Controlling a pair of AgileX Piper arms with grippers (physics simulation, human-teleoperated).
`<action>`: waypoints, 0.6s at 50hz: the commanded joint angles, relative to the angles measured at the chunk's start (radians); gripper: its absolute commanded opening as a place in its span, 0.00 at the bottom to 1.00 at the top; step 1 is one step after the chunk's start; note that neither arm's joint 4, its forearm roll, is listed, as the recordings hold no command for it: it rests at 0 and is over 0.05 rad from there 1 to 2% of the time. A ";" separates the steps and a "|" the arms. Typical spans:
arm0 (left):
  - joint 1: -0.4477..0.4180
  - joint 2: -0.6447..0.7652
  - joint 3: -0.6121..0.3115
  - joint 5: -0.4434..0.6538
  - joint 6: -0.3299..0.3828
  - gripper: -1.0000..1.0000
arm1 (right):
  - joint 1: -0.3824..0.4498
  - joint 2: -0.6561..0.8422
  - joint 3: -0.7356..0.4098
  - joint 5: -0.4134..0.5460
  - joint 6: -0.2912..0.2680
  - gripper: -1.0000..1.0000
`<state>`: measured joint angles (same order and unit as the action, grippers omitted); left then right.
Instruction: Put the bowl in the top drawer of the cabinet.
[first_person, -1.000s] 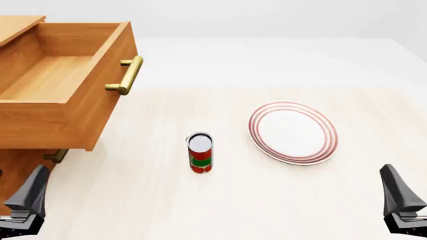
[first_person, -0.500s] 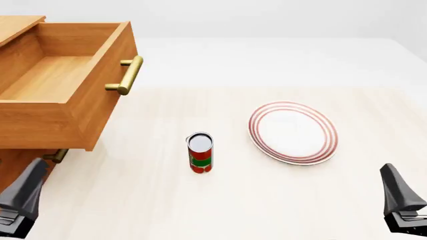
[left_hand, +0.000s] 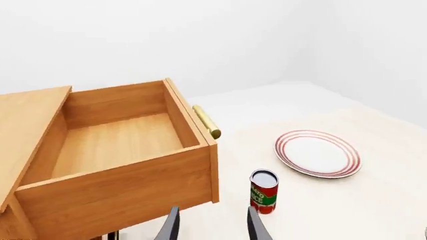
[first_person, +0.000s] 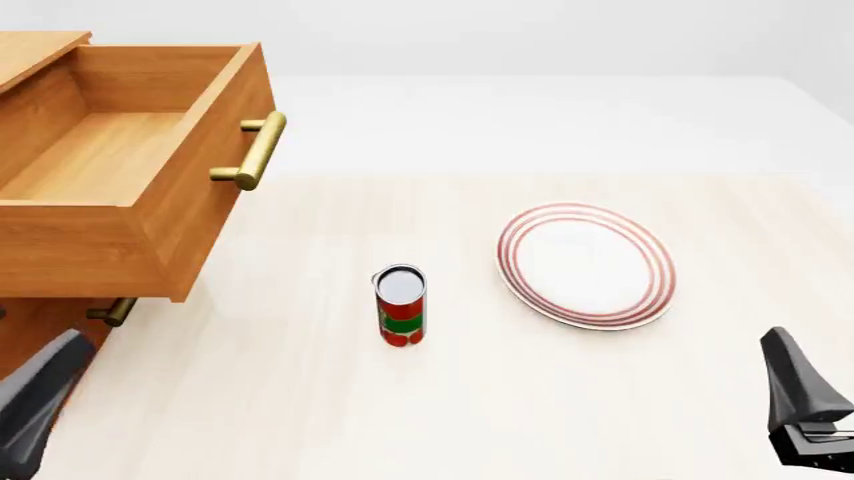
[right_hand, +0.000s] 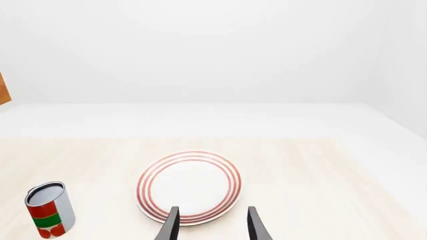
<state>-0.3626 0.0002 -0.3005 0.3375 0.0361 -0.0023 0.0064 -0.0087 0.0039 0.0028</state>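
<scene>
Left gripper (left_hand: 210, 226) hanging open, empty, at near left beside cabinet (first_person: 34, 335). Right gripper (right_hand: 211, 225) gaping too, pointing at plate (first_person: 586, 265). Top drawer (first_person: 120, 165) standing open, far left; bowl nowhere showing.

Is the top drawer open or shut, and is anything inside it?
Open and empty. The top drawer is pulled well out of the cabinet, and its bare wooden floor shows in both the front and left wrist views.

Front view looks down from behind the arms; both wrist views (low, forward-facing) share the can (left_hand: 263, 191) and plate (right_hand: 189, 186).
</scene>
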 joint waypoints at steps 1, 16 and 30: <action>-0.082 0.002 -0.022 0.126 -0.026 1.00 | 0.000 -0.002 -0.001 0.002 0.000 1.00; -0.237 0.182 0.004 0.019 -0.149 1.00 | -0.001 -0.002 -0.001 0.003 0.000 1.00; -0.370 0.386 -0.032 -0.067 -0.240 1.00 | -0.001 -0.002 -0.001 0.003 0.000 1.00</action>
<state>-0.6421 0.2599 -0.3199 0.3227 -0.1434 -0.0028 0.0044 -0.0096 0.0067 0.0029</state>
